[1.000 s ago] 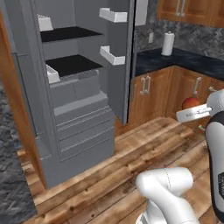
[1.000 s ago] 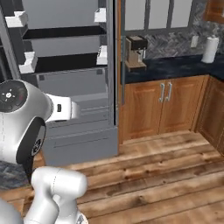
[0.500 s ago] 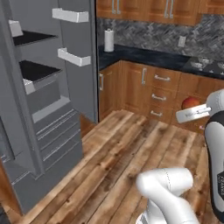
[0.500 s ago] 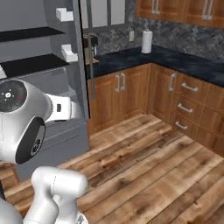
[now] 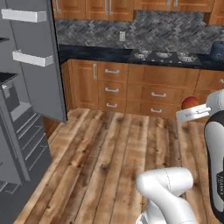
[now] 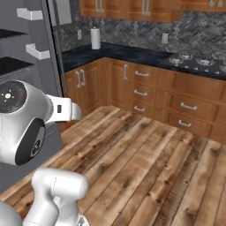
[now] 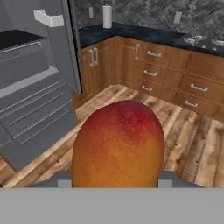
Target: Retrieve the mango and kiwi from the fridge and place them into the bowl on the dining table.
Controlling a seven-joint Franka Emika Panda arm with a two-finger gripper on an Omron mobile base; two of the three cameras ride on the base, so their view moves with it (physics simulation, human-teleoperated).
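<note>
We take the fridge (image 5: 30, 87) as our landmark: a tall grey cabinet standing open at the left edge of the left base view, its door swung out with white shelves on the inside and grey drawers low down. To its right a run of brown wooden cabinets (image 5: 131, 89) with a dark countertop lines the far wall, and a wooden plank floor (image 5: 100, 162) spreads in front.

The right base view adds something the left one lacks: a white paper towel roll (image 6: 95, 39) upright on the counter just right of the fridge. Both base views show a cooktop (image 5: 162, 56) further right along the counter.

The mango (image 7: 118, 144), red shading to orange, sits well away from the fridge, out over the floor. In the hand view we see it large and upright between the gripper (image 7: 114, 179) tips, which stand partly open and pressed against its sides, so it is held. In the left base view it shows as a small red ball beyond the arm's hand.
</note>
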